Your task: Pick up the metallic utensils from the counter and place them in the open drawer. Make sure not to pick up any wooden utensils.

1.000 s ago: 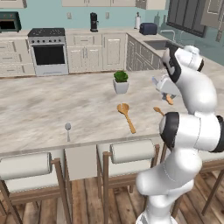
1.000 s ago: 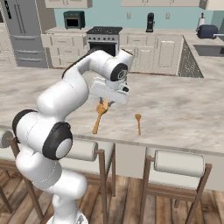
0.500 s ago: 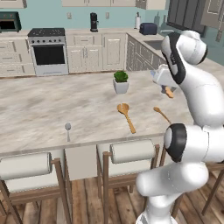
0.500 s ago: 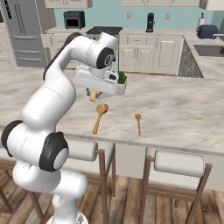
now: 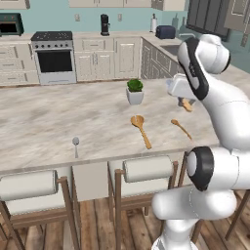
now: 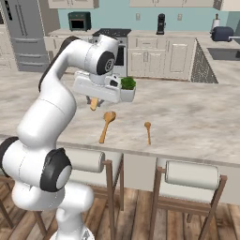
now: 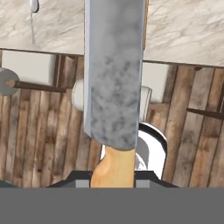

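My gripper (image 5: 183, 99) hangs above the right part of the counter (image 5: 49, 117), shut on the knife (image 7: 114, 74). The knife's grey blade runs up the middle of the hand view, and its orange-tan handle (image 7: 113, 168) sits between my fingers. In the right base view the gripper (image 6: 94, 98) is left of the plant, with the handle (image 6: 94, 104) poking out below it. The metal spoon (image 5: 75, 142) lies near the counter's front edge, far to the left, and also shows in the hand view (image 7: 33, 5). The open drawer is out of view.
A long wooden spoon (image 5: 140, 129) lies mid-counter, and a smaller wooden utensil (image 5: 180, 127) lies to its right. A white potted plant (image 5: 135, 92) stands behind them. Stools (image 5: 146, 168) line the front edge over a wooden floor. A stove and cabinets stand at the back.
The arm has risen and straightened. The hand, still holding the knife, has drifted a little toward the spoon side of the counter. Nothing on the counter has moved.
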